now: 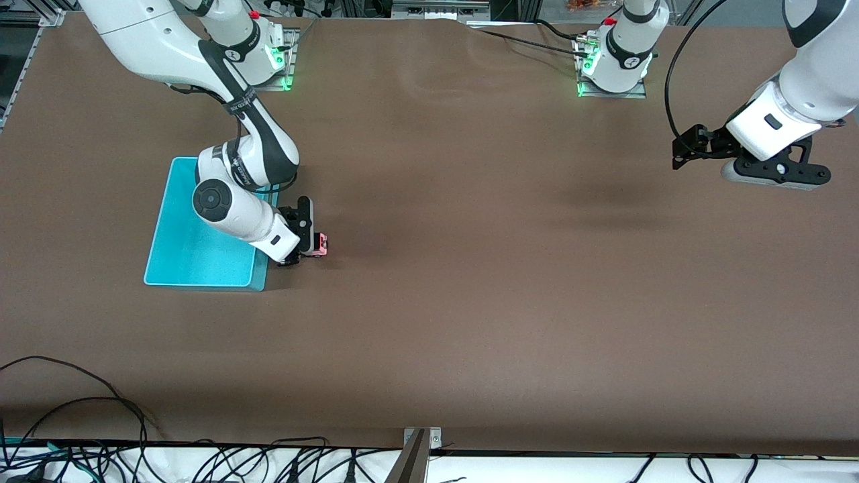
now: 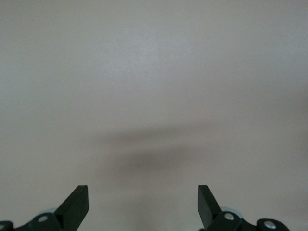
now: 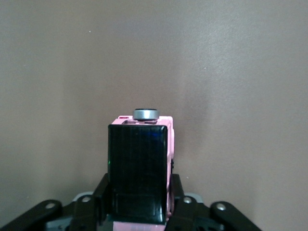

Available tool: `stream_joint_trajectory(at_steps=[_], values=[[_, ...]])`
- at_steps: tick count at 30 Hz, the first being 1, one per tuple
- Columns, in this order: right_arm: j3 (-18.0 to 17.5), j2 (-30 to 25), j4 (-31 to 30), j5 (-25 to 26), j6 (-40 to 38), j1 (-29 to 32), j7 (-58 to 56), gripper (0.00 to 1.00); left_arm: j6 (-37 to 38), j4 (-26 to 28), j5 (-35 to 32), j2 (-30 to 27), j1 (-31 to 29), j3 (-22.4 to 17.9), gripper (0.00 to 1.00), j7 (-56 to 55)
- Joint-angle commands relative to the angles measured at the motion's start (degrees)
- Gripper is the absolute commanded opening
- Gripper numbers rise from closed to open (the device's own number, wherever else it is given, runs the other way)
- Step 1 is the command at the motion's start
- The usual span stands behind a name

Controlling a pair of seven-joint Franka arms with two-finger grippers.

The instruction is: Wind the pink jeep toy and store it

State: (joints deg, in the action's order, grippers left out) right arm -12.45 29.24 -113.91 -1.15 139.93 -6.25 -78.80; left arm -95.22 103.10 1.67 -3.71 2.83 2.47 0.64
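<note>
A: What's on the brown table [image 1: 470, 268], largest first?

B: 2 white arms. A turquoise bin [image 1: 181, 248] lies near the edge at the right arm's end. Just beside its rim, the right gripper [image 1: 310, 249] is clamped on the pink jeep toy [image 1: 321, 245], low at the tabletop.

A: And the other arm?

B: It waits; the left gripper [image 2: 143, 204] hangs over bare table at its own end, fingers spread, holding nothing.

A: Progress?

B: The jeep isn't in the bin, so storing remains. Whether it's wound, I can't tell.
</note>
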Motion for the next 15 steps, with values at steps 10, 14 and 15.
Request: stream_joint_trajectory(at_steps=[10,14,15], values=[[0.14,-2.96,19.33,-0.25,-28.99,0.45,3.03,0.23,2.41,-4.31,0.79,2.91,0.6,-0.63,1.0,-0.55],[0.49,-4.1,23.55,-0.86,-37.08,2.28,2.6,0.23,2.5,-4.23,0.7,3.09,0.51,-0.63,1.0,-0.64],[0.49,-4.37,24.26,-1.13,-38.58,2.99,2.33,0.23,2.5,-4.23,0.7,3.09,0.43,-0.63,1.0,-0.55]])
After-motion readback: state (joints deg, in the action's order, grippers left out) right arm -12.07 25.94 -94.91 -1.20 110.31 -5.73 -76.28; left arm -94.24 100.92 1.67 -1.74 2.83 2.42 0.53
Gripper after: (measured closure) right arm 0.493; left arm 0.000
